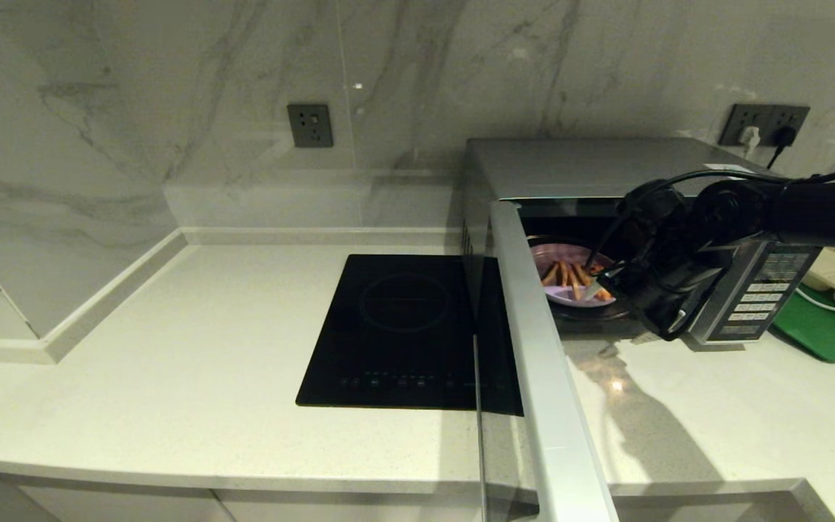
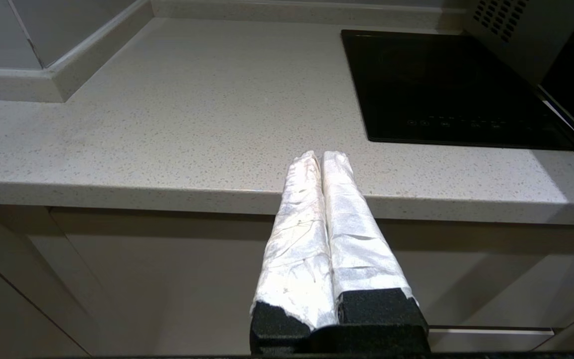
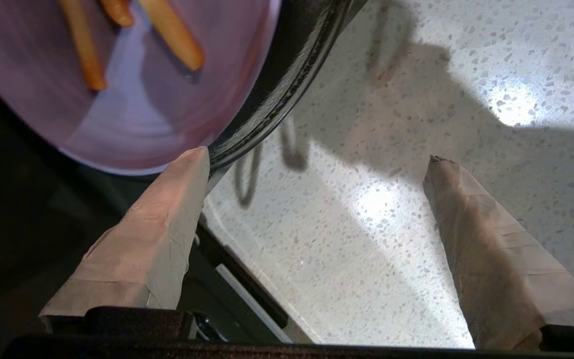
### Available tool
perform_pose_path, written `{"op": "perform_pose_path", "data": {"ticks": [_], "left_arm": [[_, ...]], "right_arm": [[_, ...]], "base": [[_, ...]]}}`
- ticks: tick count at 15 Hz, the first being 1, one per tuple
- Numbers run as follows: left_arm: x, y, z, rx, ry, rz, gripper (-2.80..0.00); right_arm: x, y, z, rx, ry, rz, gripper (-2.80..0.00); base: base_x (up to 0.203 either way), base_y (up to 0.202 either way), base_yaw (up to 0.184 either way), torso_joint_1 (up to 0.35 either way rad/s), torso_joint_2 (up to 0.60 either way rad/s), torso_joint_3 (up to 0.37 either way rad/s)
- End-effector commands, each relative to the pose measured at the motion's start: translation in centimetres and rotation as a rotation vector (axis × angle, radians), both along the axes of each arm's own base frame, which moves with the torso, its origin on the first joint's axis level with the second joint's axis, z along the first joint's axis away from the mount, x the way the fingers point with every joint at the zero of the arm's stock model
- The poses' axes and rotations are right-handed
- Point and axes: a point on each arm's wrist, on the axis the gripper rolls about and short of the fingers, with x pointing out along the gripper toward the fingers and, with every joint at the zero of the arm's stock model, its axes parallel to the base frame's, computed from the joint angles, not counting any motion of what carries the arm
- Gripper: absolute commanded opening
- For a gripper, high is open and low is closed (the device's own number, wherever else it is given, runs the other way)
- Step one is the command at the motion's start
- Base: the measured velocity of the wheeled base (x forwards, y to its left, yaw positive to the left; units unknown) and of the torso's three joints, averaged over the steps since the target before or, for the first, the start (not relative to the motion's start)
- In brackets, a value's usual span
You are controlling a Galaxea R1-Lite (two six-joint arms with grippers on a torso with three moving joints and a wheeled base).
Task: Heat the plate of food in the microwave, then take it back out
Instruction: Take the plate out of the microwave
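Inside the open cavity of the microwave (image 1: 591, 174), on a dark round turntable (image 3: 287, 89), the plate of food (image 1: 570, 279) is seen lying flat. No long axis can be given for the round plate itself; the fries (image 1: 570, 277) on it are laid roughly parallel, their lengths running from the back of the cavity toward its mouth in the head view. The microwave door (image 1: 541, 362) is swung wide, edge-on to the head camera, so that its glass face is barely shown. Part of the plate's near right rim is covered by the right gripper (image 1: 609, 279) and its black wrist, and in the right wrist view the plate is cut off by the frame edge and blurred. The plate is small, pale lilac and shallow, with a few thin orange-yellow sticks on it. The right gripper's fingers (image 3: 162, 219) are spread wide apart, one tip at the plate's rim, the other over the speckled tabletop (image 3: 391, 224); nothing is clamped. The left gripper (image 2: 322, 159) is parked below the tabletop's front edge, fingers pressed together. A black induction cooktop (image 1: 403, 326) is set just left of the microwave.
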Motion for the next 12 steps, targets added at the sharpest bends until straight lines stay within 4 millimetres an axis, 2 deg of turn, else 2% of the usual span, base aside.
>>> {"op": "perform_pose_path", "data": {"ticks": [1, 3, 5, 12], "left_arm": [[0.0, 0.0, 0.0, -0.001, 0.000, 0.000, -2.80], [0.0, 0.0, 0.0, -0.001, -0.001, 0.000, -2.80], [0.0, 0.0, 0.0, -0.001, 0.000, 0.000, -2.80], [0.0, 0.0, 0.0, -0.001, 0.000, 0.000, -2.80]], "right_arm": [[0.1, 0.0, 0.0, 0.002, -0.007, -0.007, 0.00], [0.9, 0.1, -1.6, -0.009, 0.014, -0.012, 0.00], [1.2, 0.2, -2.4, -0.010, 0.027, -0.012, 0.00], [1.0, 0.0, -1.4, -0.001, -0.003, -0.014, 0.00]], "base": [[0.000, 0.000, 0.000, 0.000, 0.00, 0.000], [0.000, 0.000, 0.000, 0.000, 0.00, 0.000], [0.000, 0.000, 0.000, 0.000, 0.00, 0.000], [0.000, 0.000, 0.000, 0.000, 0.00, 0.000]]}}
